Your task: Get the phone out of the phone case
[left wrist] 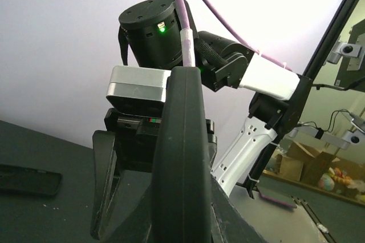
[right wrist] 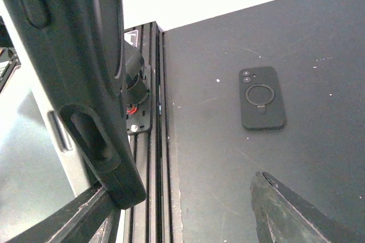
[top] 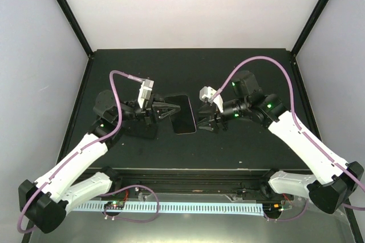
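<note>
Top: left gripper clamps the phone from 9 o'clock, probably bracing it for the peel. The right gripper sits at its 4 o'clock, jaws apart and off it.
Left wrist: phone is edge-on at centre.
Right wrist: jaws wide. The case rim is at 9 o'clock and another phone lies flat at 2 o'clock.

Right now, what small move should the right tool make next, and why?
Probably shut the open right tool on the rim of the black rubber-cased phone: the left tool clamps its far edge, and that rim sits beside the right fingers.
</note>
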